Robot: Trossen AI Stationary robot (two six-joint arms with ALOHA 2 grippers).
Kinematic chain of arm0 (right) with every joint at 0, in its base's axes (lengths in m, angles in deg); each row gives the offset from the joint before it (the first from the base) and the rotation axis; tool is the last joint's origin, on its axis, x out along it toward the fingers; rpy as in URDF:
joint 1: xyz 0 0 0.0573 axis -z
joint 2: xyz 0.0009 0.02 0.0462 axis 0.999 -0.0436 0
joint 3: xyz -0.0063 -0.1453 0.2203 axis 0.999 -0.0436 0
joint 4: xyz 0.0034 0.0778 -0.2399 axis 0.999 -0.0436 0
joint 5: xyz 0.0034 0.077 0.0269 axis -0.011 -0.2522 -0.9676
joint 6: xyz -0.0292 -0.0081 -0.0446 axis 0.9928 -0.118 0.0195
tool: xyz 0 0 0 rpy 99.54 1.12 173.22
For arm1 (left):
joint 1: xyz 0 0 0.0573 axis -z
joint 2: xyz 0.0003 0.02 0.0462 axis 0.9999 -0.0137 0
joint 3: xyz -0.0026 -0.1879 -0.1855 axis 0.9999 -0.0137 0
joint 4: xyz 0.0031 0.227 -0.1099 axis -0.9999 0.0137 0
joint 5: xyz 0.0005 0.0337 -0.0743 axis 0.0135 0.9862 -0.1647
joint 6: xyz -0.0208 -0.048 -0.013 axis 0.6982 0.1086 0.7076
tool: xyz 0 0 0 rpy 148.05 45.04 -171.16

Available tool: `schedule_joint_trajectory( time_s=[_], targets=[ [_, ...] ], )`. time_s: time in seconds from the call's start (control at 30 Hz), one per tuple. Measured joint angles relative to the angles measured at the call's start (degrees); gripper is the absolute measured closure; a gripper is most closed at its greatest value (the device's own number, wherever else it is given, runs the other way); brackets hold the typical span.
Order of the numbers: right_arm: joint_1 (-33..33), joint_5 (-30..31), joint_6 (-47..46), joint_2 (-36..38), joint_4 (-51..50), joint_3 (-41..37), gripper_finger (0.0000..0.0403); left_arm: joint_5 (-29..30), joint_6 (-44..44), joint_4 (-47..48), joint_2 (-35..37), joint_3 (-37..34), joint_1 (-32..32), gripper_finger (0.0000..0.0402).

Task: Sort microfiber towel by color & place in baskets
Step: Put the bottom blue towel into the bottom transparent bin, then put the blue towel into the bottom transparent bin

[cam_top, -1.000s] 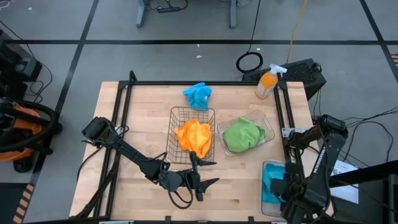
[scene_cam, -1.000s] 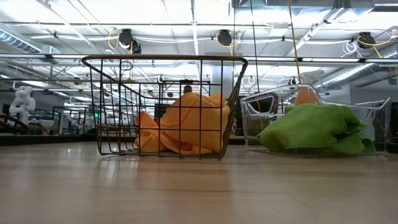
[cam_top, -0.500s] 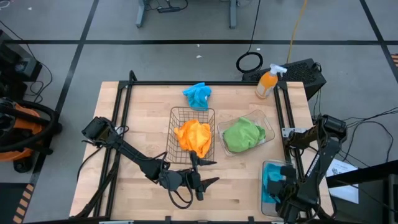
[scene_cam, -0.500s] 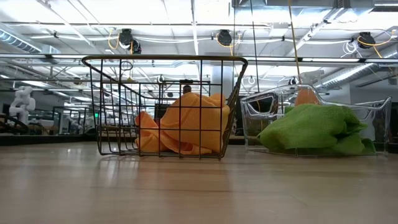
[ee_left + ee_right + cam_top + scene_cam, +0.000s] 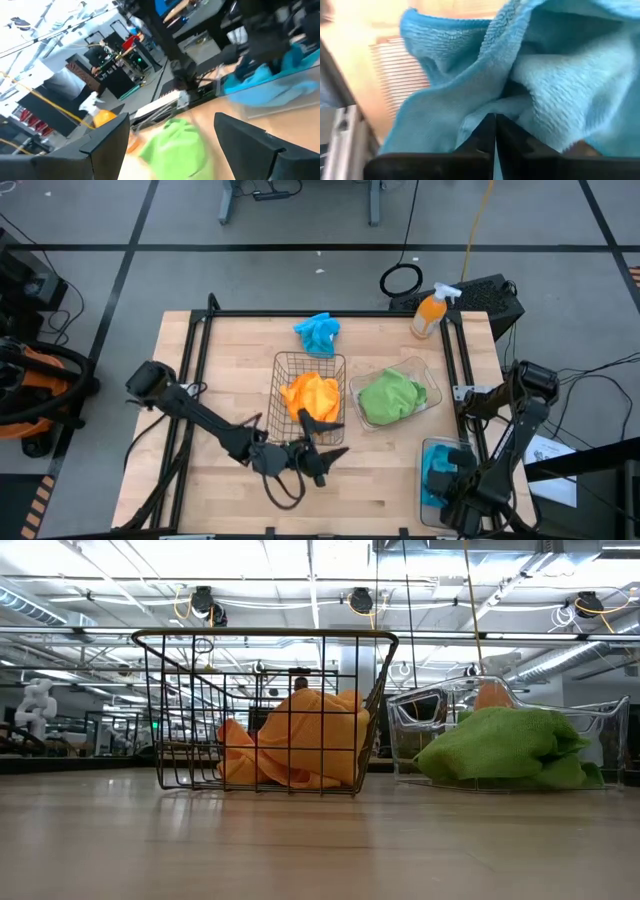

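At far table edge, one blue towel [image 5: 318, 333] unsorted; orange towels [image 5: 311, 399] in wire basket [image 5: 283, 363], green [image 5: 388, 396] in clear tub [image 5: 432, 389]. Right gripper [image 5: 447, 475], fingers closed, over blue towel in bin [image 5: 422, 508]. Left gripper [image 5: 322, 438] open, empty; bare tabletop [image 5: 230, 360] left of basket.

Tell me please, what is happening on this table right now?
The robot is sorting towels by color. The right gripper is down in the clear bin with its fingers shut against a blue towel. The left gripper hangs open beside the wire basket of orange towels. Another blue towel lies loose on the table.
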Motion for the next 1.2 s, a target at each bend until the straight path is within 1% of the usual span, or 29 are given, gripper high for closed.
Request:
schedule_joint_trajectory(
  time_s=[0.07, 0.17, 0.23, 0.3, 0.4, 0.5, 0.6, 0.77, 0.87, 1.03, 1.2],
  targets=[
    [0.00, 0.02, -1.25, 0.87, -1.61, 1.54, 0.0394, -2.24, 0.97, 4.26, 2.58, 0.00, -1.36, 0.0105],
    [0.00, 0.06, -2.80, 2.41, -2.79, 3.97, 0.0388, -10.04, 4.48, 11.31, 6.92, 0.00, -4.55, 0.0105],
    [0.00, 0.15, -3.35, 3.30, -4.19, 5.58, 0.0383, -13.38, 6.12, 15.61, 9.42, 0.02, -7.56, 0.0105],
    [0.00, 0.73, -3.49, 4.02, -5.91, 7.53, 0.0380, -13.63, 6.73, 19.08, 11.06, 0.02, -11.19, 0.0105],
    [-0.04, 3.54, -3.44, 4.20, -11.15, 11.00, 0.0376, -13.89, 8.14, 24.30, 12.73, 0.03, -16.99, 0.0105],
    [-0.05, 9.37, -3.18, 4.22, -16.93, 14.65, 0.0376, -17.46, 10.14, 29.18, 13.55, 0.09, -22.77, 0.0105],
    [0.04, 16.27, -3.51, 4.20, -22.82, 17.63, 0.0376, -20.59, 12.35, 32.12, 13.53, 0.08, -28.23, 0.0105],
    [0.51, 28.05, -4.06, 4.22, -28.44, 19.31, 0.0376, -23.92, 12.99, 38.18, 13.49, 0.07, -35.67, 0.0105],
    [1.79, 29.91, 0.00, 4.22, -27.19, 19.31, 0.0379, -28.77, 10.77, 40.80, 13.51, 0.07, -40.17, 0.0110],
    [5.70, 33.46, 6.87, 4.20, -25.87, 19.29, 0.0396, -36.79, 8.86, 44.64, 13.47, 0.07, -48.83, 0.0137],
    [9.86, 33.95, 14.71, 4.20, -24.67, 19.29, 0.0401, -43.06, 8.78, 47.91, 13.47, 0.07, -57.28, 0.0161]
  ],
)
